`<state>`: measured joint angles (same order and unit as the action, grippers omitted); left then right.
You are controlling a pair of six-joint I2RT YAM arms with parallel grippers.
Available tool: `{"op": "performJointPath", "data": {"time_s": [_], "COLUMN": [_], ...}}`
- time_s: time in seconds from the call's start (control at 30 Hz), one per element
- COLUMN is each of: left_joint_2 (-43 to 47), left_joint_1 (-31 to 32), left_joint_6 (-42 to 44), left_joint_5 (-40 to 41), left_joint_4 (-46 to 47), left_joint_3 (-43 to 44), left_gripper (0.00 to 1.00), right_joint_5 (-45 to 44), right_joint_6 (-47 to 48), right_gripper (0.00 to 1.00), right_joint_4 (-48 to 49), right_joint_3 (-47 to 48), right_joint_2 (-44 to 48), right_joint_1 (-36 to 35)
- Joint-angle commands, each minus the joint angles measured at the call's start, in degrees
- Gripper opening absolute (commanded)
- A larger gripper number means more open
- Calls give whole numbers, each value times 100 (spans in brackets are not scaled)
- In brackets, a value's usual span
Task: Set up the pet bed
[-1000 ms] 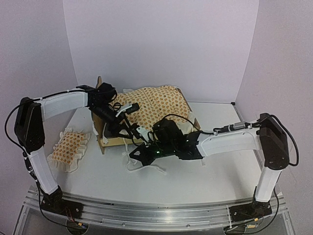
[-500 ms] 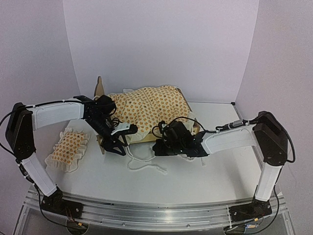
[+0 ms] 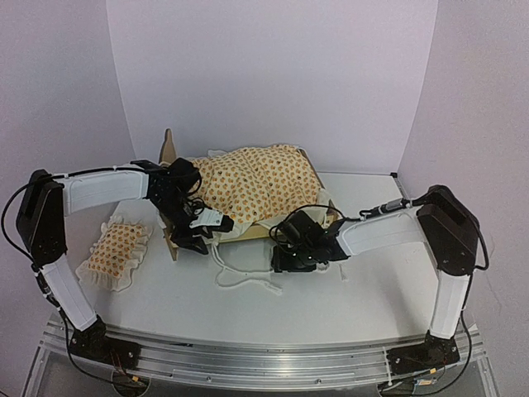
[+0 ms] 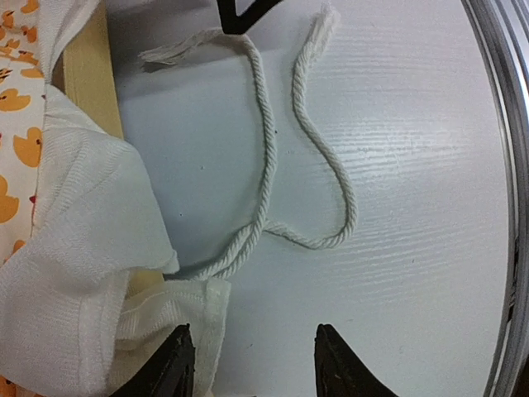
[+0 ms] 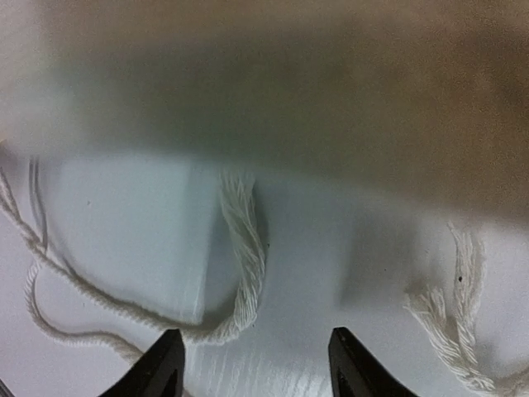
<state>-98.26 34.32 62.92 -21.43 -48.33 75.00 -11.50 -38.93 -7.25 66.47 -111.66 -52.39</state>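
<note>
The pet bed [image 3: 169, 149], a light-wood frame with a scalloped headboard, stands at the back centre with cream orange-print bedding [image 3: 260, 178] heaped on it. Its matching pillow [image 3: 116, 248] lies on the table to the left. My left gripper [image 3: 193, 241] is open at the bed's front left corner. In the left wrist view my left gripper [image 4: 256, 368] has one finger against the bedding's white ruffle [image 4: 83, 281], with bare table between the jaws. My right gripper [image 3: 281, 258] is open low in front of the bed. The right wrist view shows my right gripper [image 5: 260, 364] just short of a white cord [image 5: 244, 248].
The white cord [image 3: 244, 277] loops loose over the white table [image 3: 372, 289] in front of the bed, and its frayed ends [image 5: 455, 306] lie near the frame. A metal rail [image 3: 264, 360] runs along the near edge. Purple walls close the back and sides.
My right gripper has drawn back to the right toward the bed front and opened. My left gripper has come down from over the bedding to the bed's front left corner.
</note>
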Motion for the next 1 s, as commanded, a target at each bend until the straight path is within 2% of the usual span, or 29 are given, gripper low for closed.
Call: {"op": "performJointPath", "data": {"time_s": [0.0,0.03,0.07,0.13,0.27,0.37,0.53,0.7,0.77,0.87,0.93,0.97], "left_joint_2": [-12,-94,-168,-328,-600,-735,-801,-887,-833,-782,-790,-784], "left_joint_1": [336,401,459,547,602,593,596,595,595,596,593,598], "left_joint_6": [1168,1243,1322,1378,1604,1856,2027,2140,2251,2522,2624,2626], "left_joint_5": [372,451,490,572,1120,1596,2063,2406,2492,2756,2860,2863], "left_joint_4": [-141,-69,5,142,375,621,1059,1138,1202,1564,1735,1798], "left_joint_3": [236,278,328,411,397,265,215,171,-8,-371,-479,-489], "left_gripper": [51,51,51,48,41,38,39,35,35,35,34,31], "right_joint_5": [165,219,334,756,1662,1457,643,673,583,471,458,480], "right_joint_6": [599,722,854,1285,2374,2743,2788,2884,2884,2826,2815,2813], "right_gripper": [80,90,91,89,77,74,76,71,66,52,40,31], "right_joint_4": [-227,-217,-188,-114,125,119,65,-293,-400,-493,-536,-556], "right_joint_3": [-343,-432,-526,-652,-796,-632,-434,-425,-457,-450,-402,-374], "right_joint_2": [870,970,1070,1170,1138,786,460,277,244,172,128,117], "right_joint_1": [-20,-21,-19,-54,-452,-657,-662,-686,-726,-744,-741,-742]}}
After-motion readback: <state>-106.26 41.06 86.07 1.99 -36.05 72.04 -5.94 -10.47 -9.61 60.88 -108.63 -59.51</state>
